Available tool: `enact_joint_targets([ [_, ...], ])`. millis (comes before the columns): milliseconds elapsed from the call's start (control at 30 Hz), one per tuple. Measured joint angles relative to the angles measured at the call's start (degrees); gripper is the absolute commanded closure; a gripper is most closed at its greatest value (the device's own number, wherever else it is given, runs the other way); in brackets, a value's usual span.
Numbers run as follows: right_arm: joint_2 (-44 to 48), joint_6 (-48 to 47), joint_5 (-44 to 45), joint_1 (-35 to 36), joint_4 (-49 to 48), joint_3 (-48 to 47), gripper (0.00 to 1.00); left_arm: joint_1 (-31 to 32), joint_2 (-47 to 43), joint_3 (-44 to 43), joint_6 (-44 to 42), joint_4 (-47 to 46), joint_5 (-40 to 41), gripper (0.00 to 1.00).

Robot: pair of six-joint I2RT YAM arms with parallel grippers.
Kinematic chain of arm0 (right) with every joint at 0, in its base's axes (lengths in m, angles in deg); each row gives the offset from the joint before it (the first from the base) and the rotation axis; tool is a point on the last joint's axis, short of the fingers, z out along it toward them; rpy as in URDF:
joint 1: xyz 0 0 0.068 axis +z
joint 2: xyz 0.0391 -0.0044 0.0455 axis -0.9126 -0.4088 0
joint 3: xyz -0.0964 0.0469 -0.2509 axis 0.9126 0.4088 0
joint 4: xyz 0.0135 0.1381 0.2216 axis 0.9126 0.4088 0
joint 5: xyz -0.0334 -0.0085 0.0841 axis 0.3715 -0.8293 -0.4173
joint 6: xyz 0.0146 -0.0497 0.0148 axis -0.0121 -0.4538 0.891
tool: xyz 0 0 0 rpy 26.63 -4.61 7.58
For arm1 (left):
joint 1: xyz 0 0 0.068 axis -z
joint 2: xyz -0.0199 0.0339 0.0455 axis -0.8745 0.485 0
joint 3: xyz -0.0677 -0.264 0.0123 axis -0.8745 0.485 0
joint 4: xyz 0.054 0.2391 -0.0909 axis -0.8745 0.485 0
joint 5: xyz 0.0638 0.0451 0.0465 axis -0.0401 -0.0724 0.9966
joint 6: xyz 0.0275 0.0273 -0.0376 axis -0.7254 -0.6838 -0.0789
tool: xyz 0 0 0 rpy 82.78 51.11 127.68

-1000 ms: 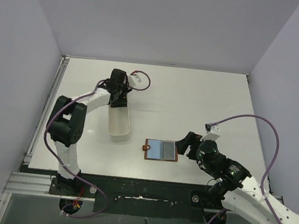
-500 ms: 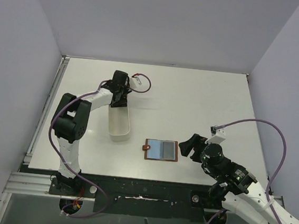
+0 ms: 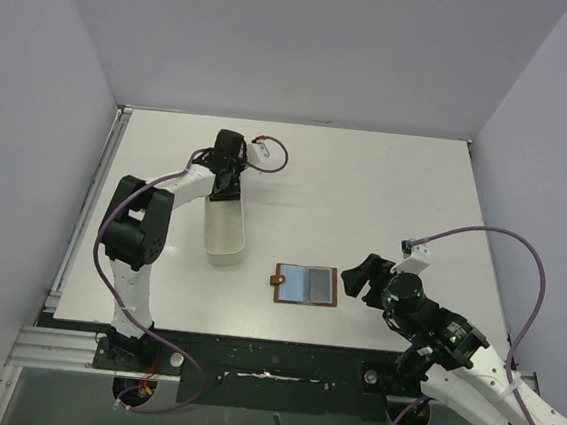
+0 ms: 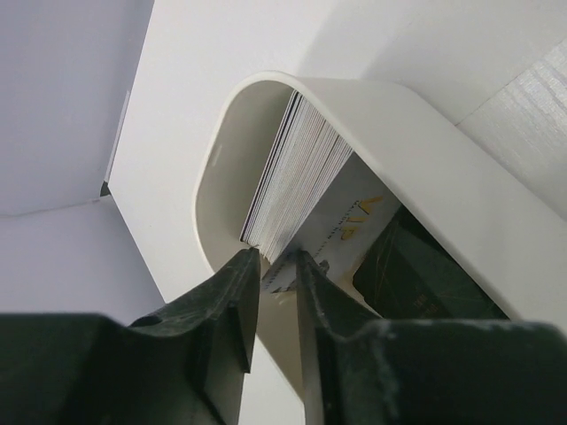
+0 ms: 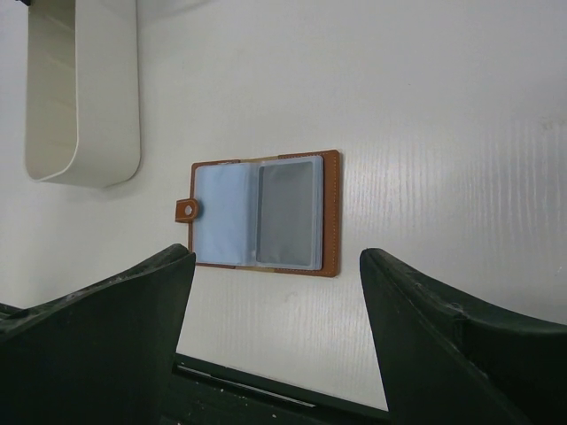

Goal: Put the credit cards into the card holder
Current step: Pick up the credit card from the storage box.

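Observation:
The credit cards (image 4: 297,177) stand on edge as a thick stack at the far end of the long white tray (image 4: 399,97). A pale printed card (image 4: 345,226) and a dark card (image 4: 416,274) lean beside the stack. My left gripper (image 4: 275,257) reaches into that tray end (image 3: 225,189). Its fingers are a narrow gap apart, with the pale card's corner between them. The card holder (image 3: 306,284) lies open on the table, blue-grey pockets up, one holding a grey card (image 5: 288,215). My right gripper (image 3: 355,277) hovers wide open and empty just right of the card holder (image 5: 257,214).
The white tray (image 3: 226,229) runs from the left gripper toward the near side, and its near half looks empty. The black table edge (image 5: 266,390) lies just below the card holder. Purple cables loop around both arms.
My right gripper has pulled back a little to the right, away from the card holder. My left gripper has shifted slightly at the tray's far end.

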Motion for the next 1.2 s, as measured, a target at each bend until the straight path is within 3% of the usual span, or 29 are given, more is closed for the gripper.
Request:
enact_joint_targets([
  [367,0.46,0.0,0.48,0.0,0.85,0.0,0.23,0.02,0.0,-0.13,0.0,1.03,0.63,1.0],
  [600,0.9,0.0,0.46,0.0,0.81,0.0,0.23,0.02,-2.56,-0.24,4.0,5.77,-1.53,1.0],
  [967,-1.77,-1.22,-0.39,0.0,-2.05,0.0,0.23,0.0,-12.98,-3.04,16.68,14.62,-5.86,1.0],
  [1200,-2.25,-1.31,-1.55,0.0,-5.73,0.0,0.24,-0.22,-21.2,-0.5,31.36,17.11,-12.09,1.0],
])
